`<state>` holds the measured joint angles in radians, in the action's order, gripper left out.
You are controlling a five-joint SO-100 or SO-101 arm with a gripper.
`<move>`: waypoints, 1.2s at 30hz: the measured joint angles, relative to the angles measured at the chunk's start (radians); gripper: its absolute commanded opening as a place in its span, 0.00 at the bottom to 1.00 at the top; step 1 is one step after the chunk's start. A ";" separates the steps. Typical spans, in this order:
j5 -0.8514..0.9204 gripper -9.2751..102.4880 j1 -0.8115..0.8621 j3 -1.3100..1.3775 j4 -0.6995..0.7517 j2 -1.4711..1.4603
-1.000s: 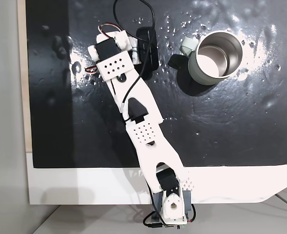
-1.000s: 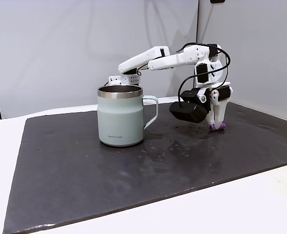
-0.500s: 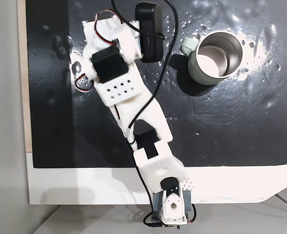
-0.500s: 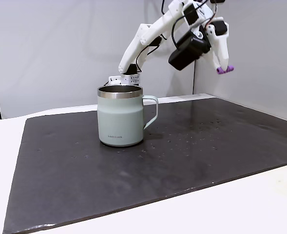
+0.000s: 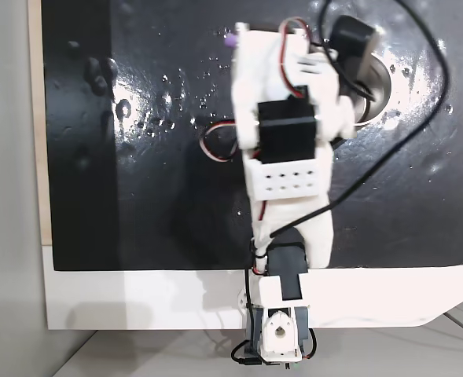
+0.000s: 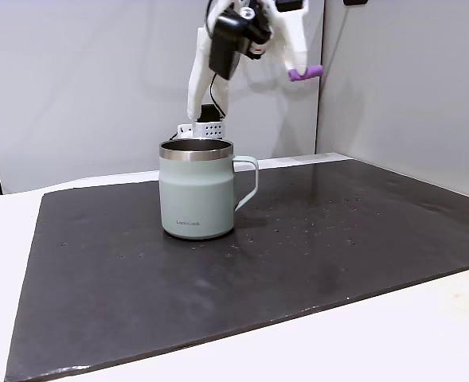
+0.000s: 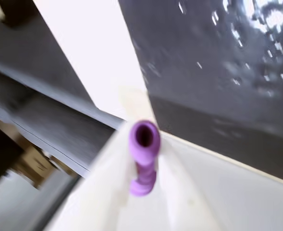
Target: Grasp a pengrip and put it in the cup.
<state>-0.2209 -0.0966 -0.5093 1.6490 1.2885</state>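
Fixed view from above first: my white arm [image 5: 290,157] reaches up from the bottom edge over the black mat [image 5: 137,157] and covers most of the cup [image 5: 379,86], so I see just a piece of its steel rim to the right of my wrist. A black camera block [image 5: 353,43] with its cable sits over the cup too. The pengrip [image 5: 231,37] shows as a small purple spot at the top left corner of my arm, left of the cup and apart from it. My fingertips are hidden under my own body here.

Fixed view from the side: the cup [image 6: 196,191] stands upright on the dark mat [image 6: 298,255], handle to the right, with its mouth open upward. My claw [image 6: 300,70] is high in the air, above the cup and to the right of it, beyond the handle. The pengrip [image 6: 306,73] lies nearly level at the tip of my white finger [image 6: 291,44], well above the rim of the cup, and it touches neither the mat nor the cup.

Wrist view: the picture is blurred. The pengrip [image 7: 144,156] is in the middle, and its open end looks toward the camera. My pale fingers [image 7: 107,192] are pressed against it from both sides, so my claw [image 7: 143,180] is clamped on the pengrip. Behind it I see the dark mat [image 7: 218,72] and a pale surface [image 7: 88,53]. I cannot find the cup in this blur.
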 measured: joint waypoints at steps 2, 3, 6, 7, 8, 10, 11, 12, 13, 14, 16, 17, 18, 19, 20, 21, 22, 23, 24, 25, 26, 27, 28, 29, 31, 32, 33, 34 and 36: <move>-0.002 0.08 0.081 0.000 0.012 0.006; -0.002 0.08 0.120 0.000 0.018 0.008; -0.002 0.08 0.232 -0.008 0.029 0.008; -0.002 0.08 0.265 -0.020 0.031 0.008; -0.002 0.08 0.295 -0.032 0.031 0.008; -0.002 0.08 0.345 -0.066 0.032 0.008; -0.002 0.08 0.367 -0.084 0.032 0.008; -0.002 0.08 0.383 -0.104 0.032 0.008; 0.000 0.08 0.399 -0.124 0.032 0.008; 0.000 0.08 0.410 -0.141 0.032 0.008; 0.018 0.08 0.423 -0.173 0.032 0.008; 0.026 0.08 0.428 -0.186 0.032 0.008; 0.032 0.09 0.430 -0.198 0.032 0.008; 0.037 0.09 0.430 -0.213 0.032 0.008; 0.041 0.10 0.430 -0.224 0.032 0.008; 0.046 0.14 0.430 -0.232 0.032 0.008; 0.052 0.19 0.431 -0.244 0.032 0.011; 0.058 0.26 0.433 -0.258 0.032 0.017; 0.063 0.31 0.437 -0.272 0.032 0.023; 0.064 0.35 0.442 -0.284 0.032 0.028; 0.066 0.38 0.449 -0.288 0.032 0.031; 0.066 0.40 0.456 -0.288 0.032 0.032; 0.071 0.40 0.460 -0.288 0.032 0.032; 0.074 0.40 0.466 -0.288 0.032 0.032; 0.083 0.41 0.469 -0.288 0.032 0.038; 0.086 0.41 0.472 -0.288 0.032 0.043; 0.089 0.41 0.474 -0.291 0.032 0.049; 0.092 0.41 0.477 -0.299 0.032 0.057; 0.097 0.41 0.488 -0.302 0.032 0.060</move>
<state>-0.1243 0.3912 -0.8115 1.6812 1.3484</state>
